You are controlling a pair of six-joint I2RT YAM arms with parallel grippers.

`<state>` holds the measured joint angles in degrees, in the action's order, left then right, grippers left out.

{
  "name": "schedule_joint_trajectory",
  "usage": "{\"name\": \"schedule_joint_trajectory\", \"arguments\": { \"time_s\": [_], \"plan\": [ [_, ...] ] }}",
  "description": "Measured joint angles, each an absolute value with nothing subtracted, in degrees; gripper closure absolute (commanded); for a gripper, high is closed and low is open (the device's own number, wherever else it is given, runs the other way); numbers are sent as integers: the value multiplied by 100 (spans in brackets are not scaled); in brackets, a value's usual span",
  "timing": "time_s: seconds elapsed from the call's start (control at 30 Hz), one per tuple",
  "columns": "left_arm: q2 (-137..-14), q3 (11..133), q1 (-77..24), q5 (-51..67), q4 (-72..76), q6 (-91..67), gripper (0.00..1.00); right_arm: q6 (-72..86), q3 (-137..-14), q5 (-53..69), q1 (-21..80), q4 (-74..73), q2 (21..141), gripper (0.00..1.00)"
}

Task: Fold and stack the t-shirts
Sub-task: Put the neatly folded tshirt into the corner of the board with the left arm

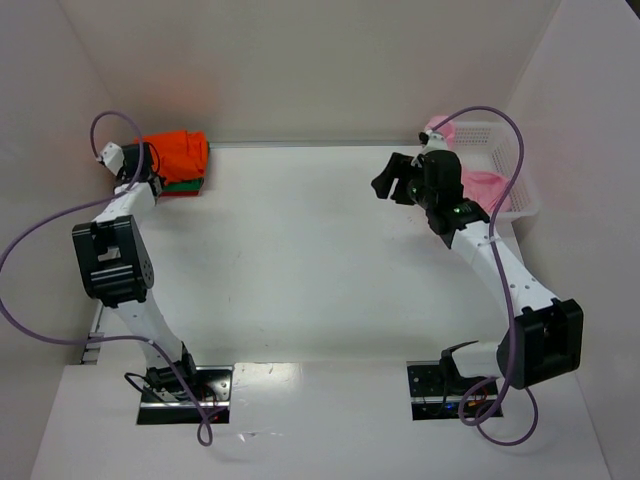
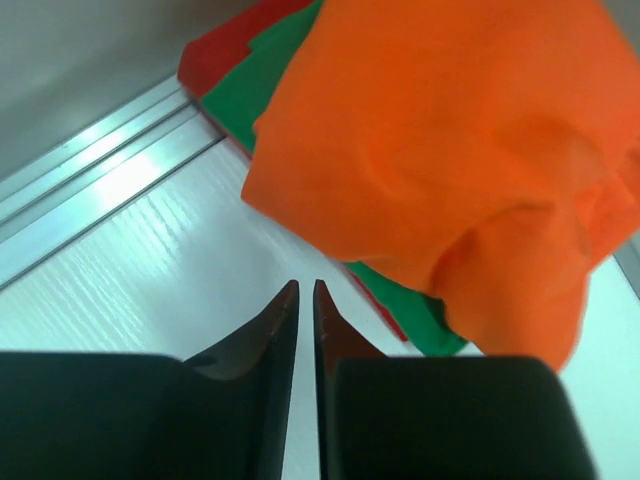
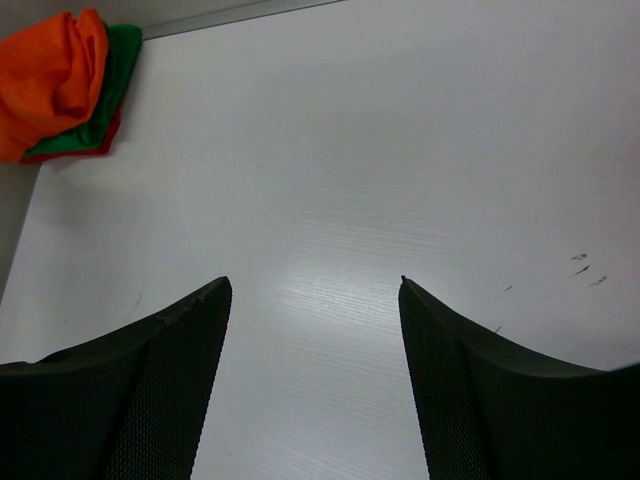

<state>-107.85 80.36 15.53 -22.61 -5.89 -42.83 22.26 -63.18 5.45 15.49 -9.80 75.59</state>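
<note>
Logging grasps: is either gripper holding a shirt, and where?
Nothing is held: the left gripper is shut, empty, beside the orange t-shirt; the right gripper is open and empty.

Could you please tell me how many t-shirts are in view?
4: orange t-shirt on green t-shirt and red t-shirt, stacked far left; pink t-shirt in the basket far right, which may hide more.

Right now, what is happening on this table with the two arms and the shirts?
An orange shirt lies bunched on top of a green shirt and a red shirt in the far left corner of the table. The left gripper sits just in front of that pile, fingers nearly together, holding nothing. The right gripper is open and empty above the bare table, beside the white basket where a pink shirt lies.
</note>
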Motion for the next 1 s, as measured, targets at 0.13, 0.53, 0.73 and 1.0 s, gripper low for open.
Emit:
{"name": "schedule_joint_trajectory", "arguments": {
  "time_s": [0.13, 0.53, 0.73, 1.0],
  "plan": [
    [-11126, 8036, 1555, -2366, -572, -4556, 90, 2228, -6318, 539, 1551, -976, 7489, 25],
    [-11469, 8034, 1940, -2615, -744, -5137, 88, 2233, -6318, 523, 1549, -972, 7461, 25],
    [-11537, 8147, 2224, -2681, -729, -5092, 77, 2298, -6318, 528, 1551, -969, 7461, 24],
    [-11848, 8586, 2241, -2187, -565, -4952, 48, 2333, -6318, 532, 1551, -965, 7461, 22]
  ]
}}
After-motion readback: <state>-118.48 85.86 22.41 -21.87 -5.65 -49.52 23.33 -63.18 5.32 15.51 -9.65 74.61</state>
